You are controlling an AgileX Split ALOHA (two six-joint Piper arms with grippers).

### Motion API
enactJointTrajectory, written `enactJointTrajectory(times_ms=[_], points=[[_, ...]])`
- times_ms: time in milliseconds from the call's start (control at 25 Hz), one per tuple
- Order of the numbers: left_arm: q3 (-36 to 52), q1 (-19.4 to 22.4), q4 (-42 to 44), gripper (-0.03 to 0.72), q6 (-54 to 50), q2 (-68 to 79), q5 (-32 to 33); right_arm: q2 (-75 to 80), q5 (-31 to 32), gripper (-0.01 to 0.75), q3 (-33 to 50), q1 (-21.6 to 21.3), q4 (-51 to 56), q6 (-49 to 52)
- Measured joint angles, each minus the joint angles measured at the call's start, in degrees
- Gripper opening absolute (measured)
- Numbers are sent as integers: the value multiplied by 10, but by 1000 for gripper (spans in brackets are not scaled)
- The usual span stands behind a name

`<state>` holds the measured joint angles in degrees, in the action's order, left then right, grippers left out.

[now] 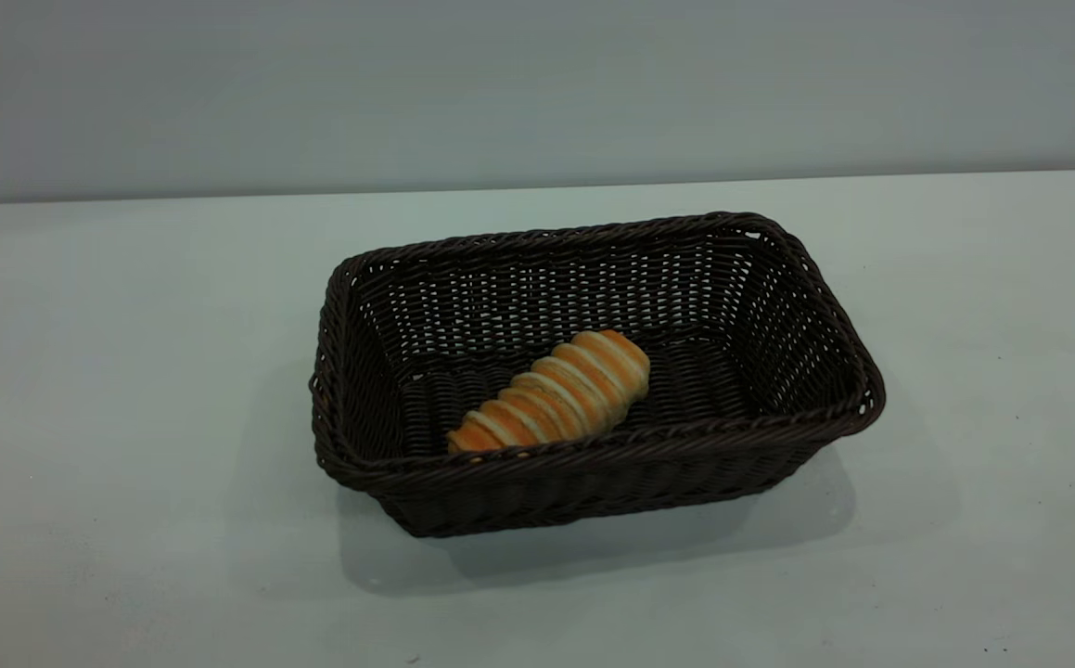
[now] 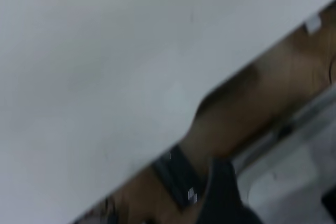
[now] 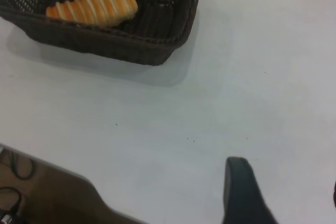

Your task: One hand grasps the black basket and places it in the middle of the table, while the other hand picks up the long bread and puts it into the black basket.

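Exterior view shows the basket (image 1: 593, 371) mid-table (image 1: 129, 371) with the bread (image 1: 556, 392) lying inside, so the task looks finished. Neither end effector appears there; the right end effector (image 3: 247, 192) sits away from the basket, partly open and empty. No readable writing anywhere.

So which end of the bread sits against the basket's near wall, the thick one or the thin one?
The thin, tapered end of the bread touches the near wall of the basket; the thick end points toward the basket's middle.
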<state>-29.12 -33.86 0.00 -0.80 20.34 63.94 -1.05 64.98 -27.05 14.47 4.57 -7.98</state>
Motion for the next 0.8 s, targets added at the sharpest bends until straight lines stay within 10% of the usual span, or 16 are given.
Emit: enactJointTrajectory(times_ms=[800], points=[[13,3,0,591,0,-23,-3,-1,0,427,0,-40,1,1]])
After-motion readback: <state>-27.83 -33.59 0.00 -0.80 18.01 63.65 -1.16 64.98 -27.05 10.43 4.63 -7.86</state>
